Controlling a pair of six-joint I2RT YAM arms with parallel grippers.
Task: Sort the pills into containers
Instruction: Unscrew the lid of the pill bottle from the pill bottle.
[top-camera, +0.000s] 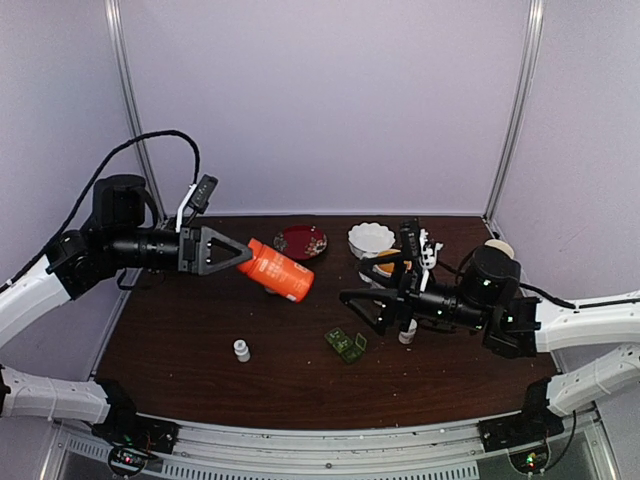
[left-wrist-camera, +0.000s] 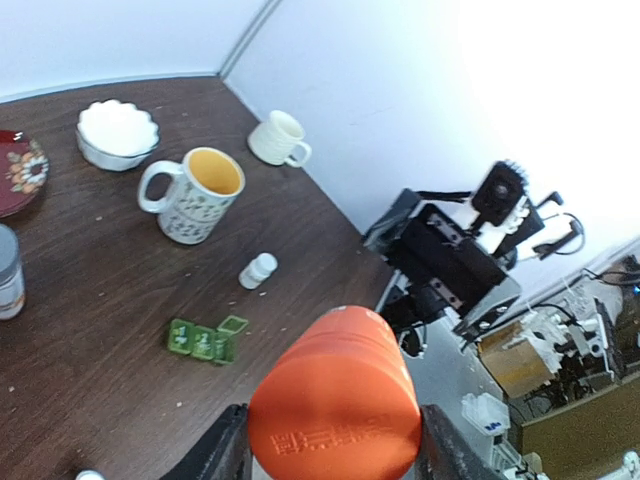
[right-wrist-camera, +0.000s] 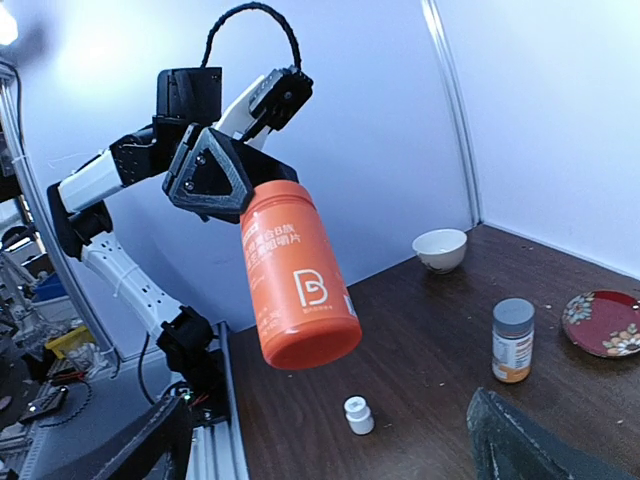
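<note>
**A:** How will the pill box (top-camera: 345, 344) handle?

**B:** I'd guess it's light and stiff and will skid easily, so pinch its long sides. One lid is up. I can't see any pills.

**A:** And the fingers?

**B:** The left gripper (top-camera: 243, 254) clamps an orange bottle (top-camera: 280, 270) in the air, well beyond the box. The right gripper (top-camera: 365, 308) is spread wide and empty, just beside the box.

**A:** Any room to move?

**B:** There's bare table on the left-arm side of the box. A small bottle (top-camera: 407, 333) crowds the other side.

The orange bottle (top-camera: 280, 270) looks like smooth plastic with a satin sheen, and its base carries moulded lettering. The left gripper (top-camera: 243, 256) is matt black plastic. The table (top-camera: 200, 340) is a dark brown, wood-look board, smooth and faintly reflective. The pill box (top-camera: 346, 344) is green, slightly translucent plastic. The scalloped bowl (top-camera: 371, 238), patterned mug (left-wrist-camera: 195, 195) and red plate (top-camera: 301, 241) look like glossy glazed ceramic. The walls (top-camera: 330, 100) are pale and matt.
</note>
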